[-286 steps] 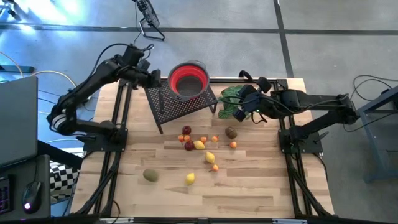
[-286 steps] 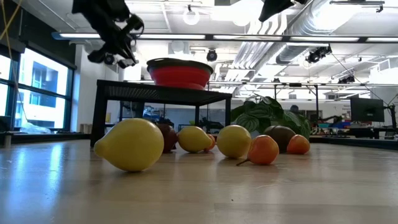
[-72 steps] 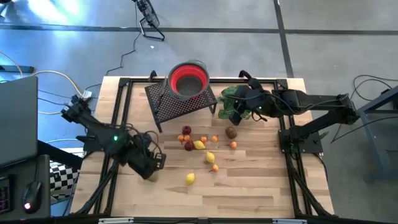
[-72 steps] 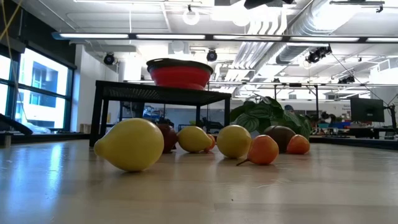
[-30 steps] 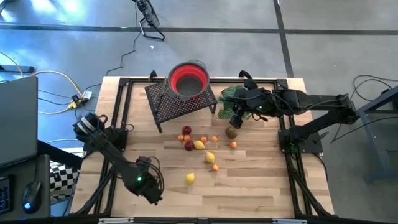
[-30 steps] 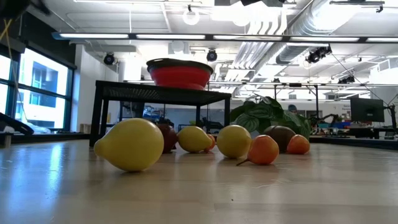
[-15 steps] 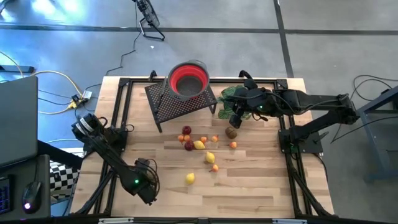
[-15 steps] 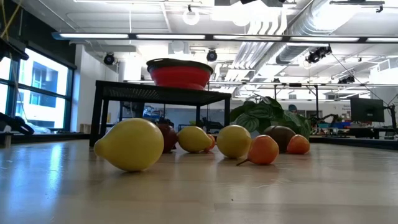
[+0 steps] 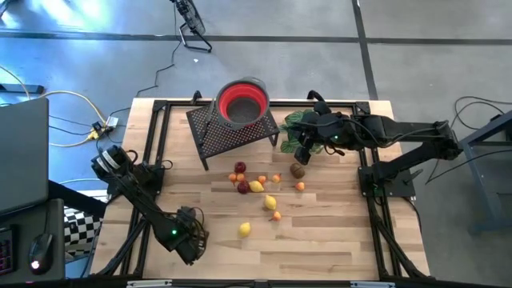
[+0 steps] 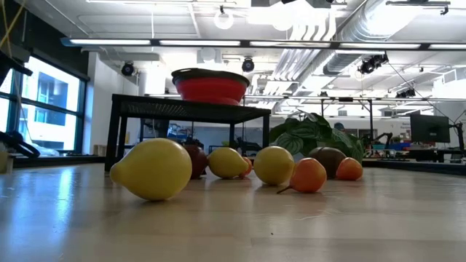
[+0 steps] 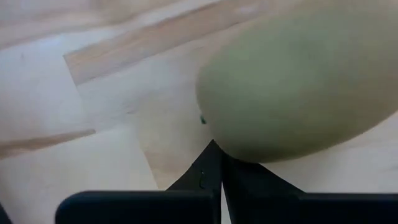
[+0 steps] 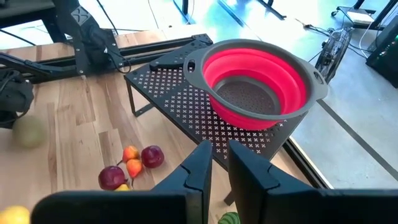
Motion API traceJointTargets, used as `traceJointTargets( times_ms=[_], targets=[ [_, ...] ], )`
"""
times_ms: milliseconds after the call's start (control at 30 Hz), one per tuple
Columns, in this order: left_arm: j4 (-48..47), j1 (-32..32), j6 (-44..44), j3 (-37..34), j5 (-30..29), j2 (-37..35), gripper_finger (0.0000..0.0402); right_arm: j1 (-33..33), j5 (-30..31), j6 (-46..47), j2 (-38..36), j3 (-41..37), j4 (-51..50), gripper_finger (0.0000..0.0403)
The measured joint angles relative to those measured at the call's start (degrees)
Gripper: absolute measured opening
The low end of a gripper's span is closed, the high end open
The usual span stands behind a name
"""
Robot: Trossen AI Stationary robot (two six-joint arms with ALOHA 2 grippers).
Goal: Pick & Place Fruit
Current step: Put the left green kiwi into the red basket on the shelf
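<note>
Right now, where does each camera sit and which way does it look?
High: above the table, looking straight down; both arms, left gripper and right gripper.
Low: at tabletop height, looking level past a lemon; no gripper.
Left wrist: on the left arm, facing a kiwi-like fruit; its shut fingers.
Right wrist: on the right arm, facing the red bowl; its fingers.
Shared: high and right wrist both see that bowl.

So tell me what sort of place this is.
Probably a robotics lab or open workshop: exposed ceiling ducts and strip lights overhead, a monitor on a far bench, and a wooden table ringed by a black frame.
</note>
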Motion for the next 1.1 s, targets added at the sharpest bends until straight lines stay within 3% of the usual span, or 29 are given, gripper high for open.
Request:
traceJointTargets(
  times_ms=[100,367,633,867,967,1100],
  targets=[
    [-0.9,0.0,-0.6,0.0,-2.1,0.0,0.0000,0.0,0.0,0.0,0.0,0.0,0.2,0.0043],
    [-2.8,0.3,-4.7,-0.3,-15.9,0.3,0.0000,0.0,0.0,0.0,0.0,0.0,0.2,0.0043],
    [-4.2,0.2,-6.0,0.5,-16.2,-0.8,0.0000,0.0,0.0,0.0,0.0,0.0,0.2,0.0043],
    [-6.2,1.0,-8.7,2.4,-24.7,-7.5,0.0000,0.0,0.0,0.0,0.0,0.0,0.2,0.0043],
    [-5.8,2.1,-4.9,2.5,-25.6,-9.3,0.0000,0.0,0.0,0.0,0.0,0.0,0.2,0.0043],
    [-3.0,4.2,7.9,2.5,-27.7,-9.3,0.0003,0.0,0.0,0.0,0.0,0.0,0.2,0.0043]
  ],
)
